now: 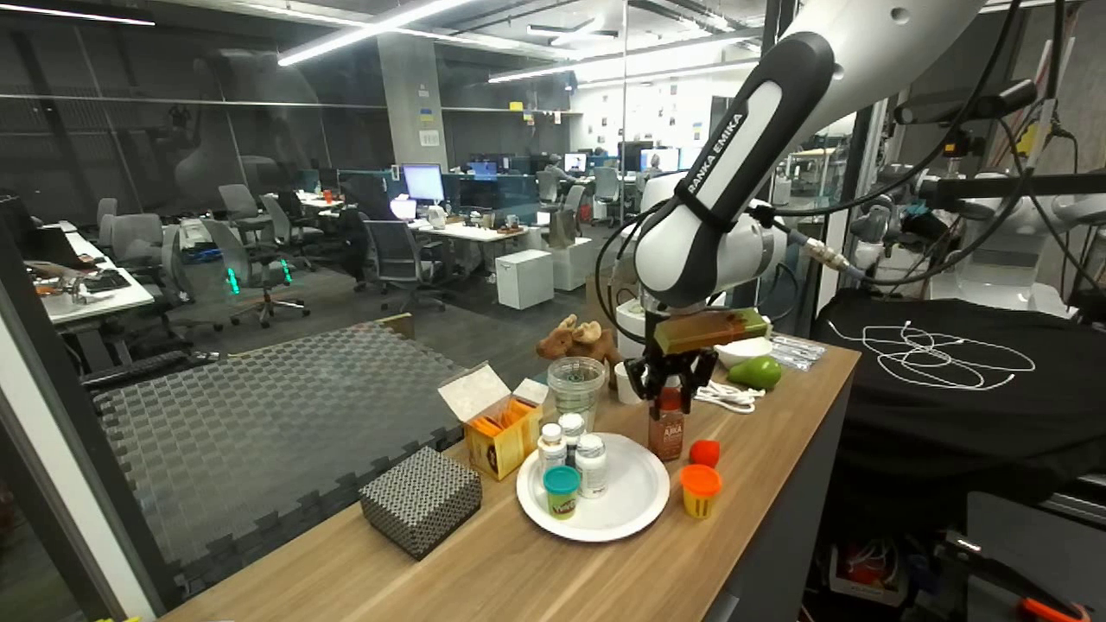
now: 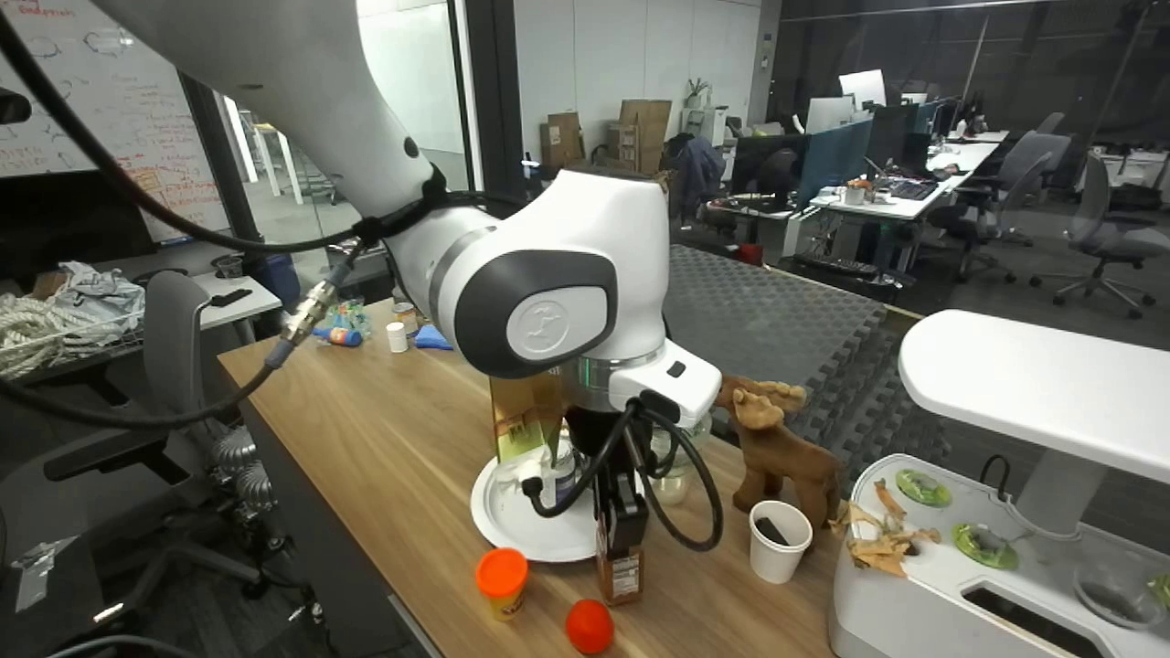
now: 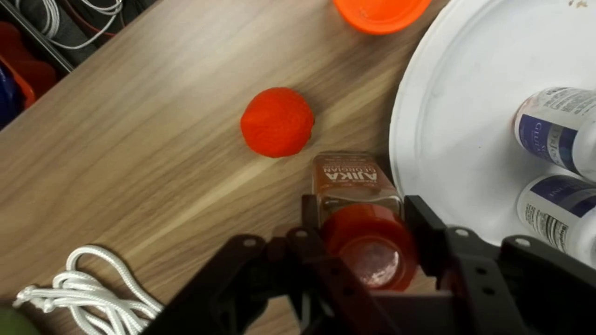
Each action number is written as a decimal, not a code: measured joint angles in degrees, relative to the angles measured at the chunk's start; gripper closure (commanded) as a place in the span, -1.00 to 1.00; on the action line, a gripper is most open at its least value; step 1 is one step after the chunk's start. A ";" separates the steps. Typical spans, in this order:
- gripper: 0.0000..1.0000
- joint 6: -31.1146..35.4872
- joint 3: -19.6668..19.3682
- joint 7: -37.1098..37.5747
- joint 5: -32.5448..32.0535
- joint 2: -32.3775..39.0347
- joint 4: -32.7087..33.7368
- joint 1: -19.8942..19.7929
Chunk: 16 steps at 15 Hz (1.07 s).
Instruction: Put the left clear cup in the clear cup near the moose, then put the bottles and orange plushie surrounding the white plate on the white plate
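On the red-capped bottle [image 3: 358, 200]: "AJIKA", "GEORGIAN".

White plate [image 1: 626, 488], brown plush moose [image 2: 781, 452], red-orange plushie [image 3: 277, 122], reddish-brown Ajika bottle [image 3: 349, 177] capped red, teal-lidded green tub [image 1: 562, 499], orange-lidded yellow tub [image 1: 700, 494]; the box [image 1: 421, 497] black-and-grey, apparently mesh-patterned.

Bare room lies on the round white plate [image 1: 635, 501] beside upright white plastic bottles [image 1: 593, 466]. An orange-lidded yellow tub [image 1: 700, 496] and round red-orange plushie [image 1: 704, 453] obstruct one side.
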 measured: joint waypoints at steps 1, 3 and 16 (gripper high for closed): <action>0.47 0.00 -0.40 0.47 -0.64 -0.61 -0.39 0.56; 0.47 0.00 -1.16 1.47 -2.52 -2.66 -1.53 2.08; 0.50 0.00 0.03 5.28 -12.57 -9.07 -4.19 9.88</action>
